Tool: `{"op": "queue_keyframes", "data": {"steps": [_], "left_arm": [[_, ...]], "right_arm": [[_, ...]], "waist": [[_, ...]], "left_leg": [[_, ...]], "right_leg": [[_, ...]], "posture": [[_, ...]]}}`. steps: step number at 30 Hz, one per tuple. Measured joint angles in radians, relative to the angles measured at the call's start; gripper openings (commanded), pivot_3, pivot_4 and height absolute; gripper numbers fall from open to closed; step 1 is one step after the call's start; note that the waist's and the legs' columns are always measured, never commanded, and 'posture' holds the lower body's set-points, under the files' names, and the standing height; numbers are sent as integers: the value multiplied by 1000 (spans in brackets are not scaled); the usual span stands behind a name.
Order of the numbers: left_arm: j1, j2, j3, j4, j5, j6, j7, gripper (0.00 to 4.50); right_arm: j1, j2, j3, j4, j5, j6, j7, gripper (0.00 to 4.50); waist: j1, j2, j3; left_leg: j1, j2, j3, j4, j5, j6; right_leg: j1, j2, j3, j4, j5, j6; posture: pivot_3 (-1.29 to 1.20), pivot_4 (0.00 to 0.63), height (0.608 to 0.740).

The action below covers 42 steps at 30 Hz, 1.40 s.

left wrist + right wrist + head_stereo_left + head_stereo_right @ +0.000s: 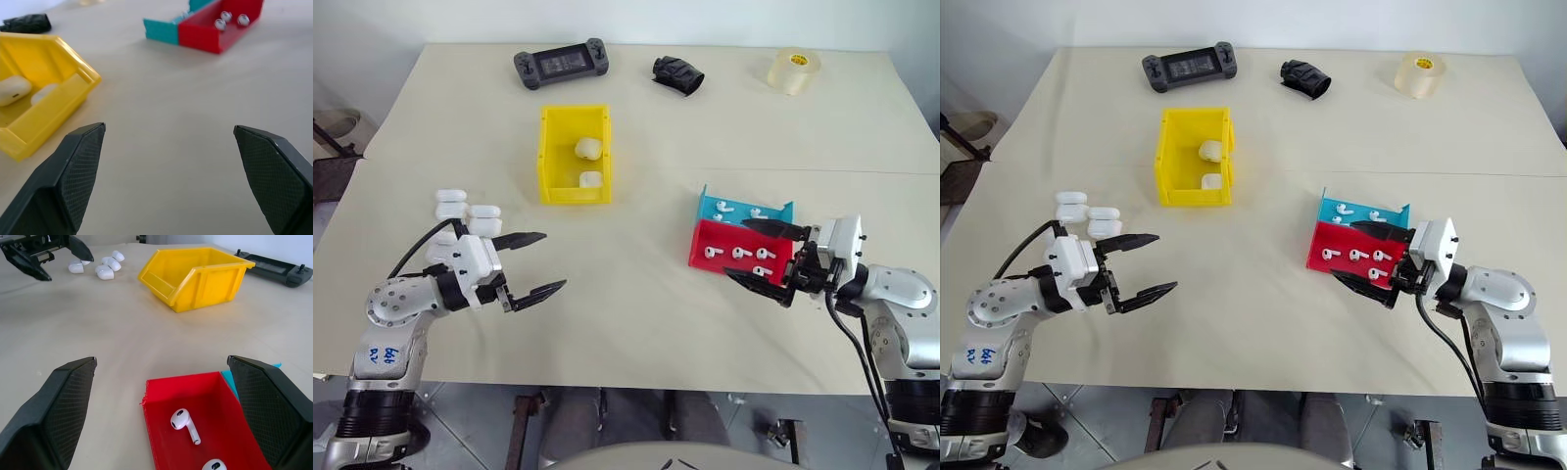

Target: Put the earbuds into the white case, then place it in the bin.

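Several earbuds (741, 253) lie in the red tray (724, 235), and more lie in the blue tray (781, 211) behind it. My right gripper (736, 250) hovers open at the red tray's near end, one finger on each side; one earbud (185, 423) lies just ahead between its fingers. Several white cases (468, 213) sit open in a cluster at the left. My left gripper (555, 259) stands open and empty just right of that cluster, above the table. The yellow bin (548, 157) stands mid-table with two white cases (587, 148) inside.
Along the far edge of the table lie a black handheld game console (561, 66), a crumpled black object (677, 74) and a roll of clear tape (793, 70). Bare tabletop stretches between the two grippers and in front of the bin.
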Motion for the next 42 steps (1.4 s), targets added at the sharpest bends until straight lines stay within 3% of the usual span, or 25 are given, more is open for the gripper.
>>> {"op": "queue_keyframes", "data": {"steps": [7, 11, 16, 22, 27, 30, 37, 42], "left_arm": [[51, -11, 68, -54, -7, 10, 86, 4473], [157, -48, 163, -96, -8, 36, 196, 4473], [386, -166, 312, -212, 31, 77, 411, 4473], [523, -262, 401, -341, 27, 242, 606, 4473], [500, -263, 400, -417, -20, 385, 663, 4473], [413, -195, 397, -423, -50, 539, 707, 4473], [133, 90, 400, -375, -106, 1036, 756, 4473], [-101, 276, 312, -247, -120, 1357, 744, 4473]], "right_arm": [[5, 1, 10, -3, 10, 5, 36, 4500], [-6, 30, 48, -43, 32, 24, 44, 4500], [-88, 120, 172, -124, 47, 35, 58, 4500], [-132, 143, 223, -102, 22, 1, 88, 4500], [-151, 143, 223, -45, 7, -22, 103, 4500], [-150, 140, 218, -35, 4, -24, 104, 4500], [-140, 133, 210, -41, 1, -20, 96, 4500], [-136, 136, 213, -65, 0, -16, 70, 4500]], "waist": [[-5, 0, 0], [-4, 0, 0], [-3, -1, 1], [27, -4, 1], [23, -3, 1], [22, -4, 1], [18, -4, 1], [9, -4, 1]], "left_leg": [[0, 1, 0, -1, 0, 0], [1, 2, 0, 0, -1, -1], [1, 3, 0, 0, -3, -2], [0, 0, -1, 3, -5, -2], [1, 2, -1, 2, -5, -3], [1, 2, -1, 3, -5, -3], [0, 3, -1, 2, -5, -4], [0, 3, 0, 0, -5, -5]], "right_leg": [[0, 0, 0, 0, 0, 0], [0, 1, 0, -1, 0, 0], [0, 2, 1, -2, 0, 0], [2, -1, 1, -6, 0, 0], [1, 1, 1, -6, 0, -1], [0, 2, 1, -4, 0, -1], [-1, 4, 2, 0, 0, -1], [-4, 5, 4, 3, -1, -1]], "posture": [[0, 150, 740], [0, 150, 740], [0, 150, 740], [0, 150, 740], [0, 150, 740], [0, 150, 740], [0, 150, 740], [0, 150, 740]]}}
